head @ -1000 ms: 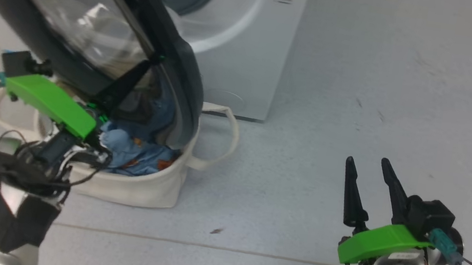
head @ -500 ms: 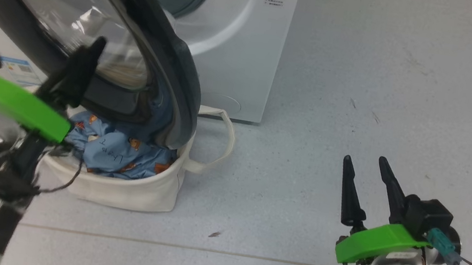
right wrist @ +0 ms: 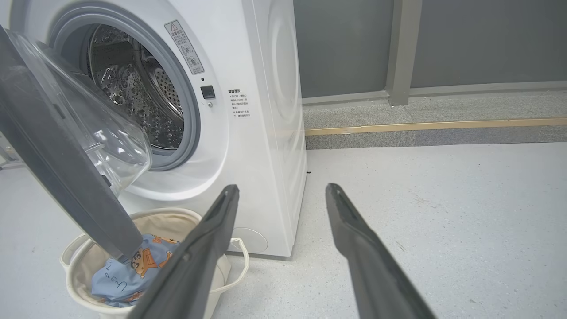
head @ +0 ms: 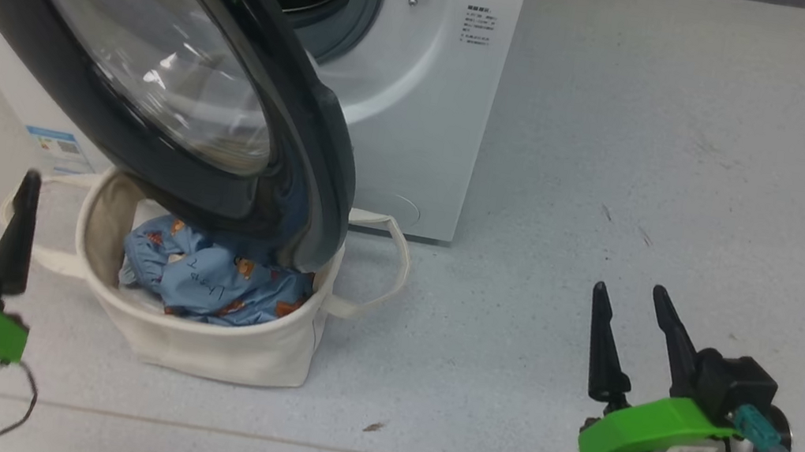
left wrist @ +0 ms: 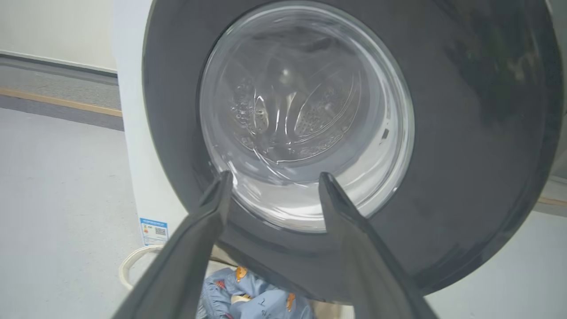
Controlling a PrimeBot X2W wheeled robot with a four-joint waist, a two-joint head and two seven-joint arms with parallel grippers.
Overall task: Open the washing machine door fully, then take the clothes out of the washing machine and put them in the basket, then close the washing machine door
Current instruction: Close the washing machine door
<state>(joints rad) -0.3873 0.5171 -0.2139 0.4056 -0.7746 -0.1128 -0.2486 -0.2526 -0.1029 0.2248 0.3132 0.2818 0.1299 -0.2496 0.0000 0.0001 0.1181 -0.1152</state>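
The light is bright, even and diffuse, apparently from overhead. The pale floor (head: 618,170) shows only a faint, soft shadow around the basket (head: 216,354). The glass of the washing machine door (head: 156,61) carries pale patches of glare, and its black ring gives dim reflections in the left wrist view. The drum (right wrist: 133,93) is dark inside, with small bright glints. In the head view the left gripper (head: 1,174) looks slightly soft. In both wrist views the fingers (right wrist: 199,257) blur toward the bottom edge. The straight edges of the washing machine (right wrist: 266,133) lean and bow slightly.

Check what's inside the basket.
Blue printed clothes lie crumpled in the basket. The open door overhangs its back part, hiding what's there; anything under the fabric is covered too.
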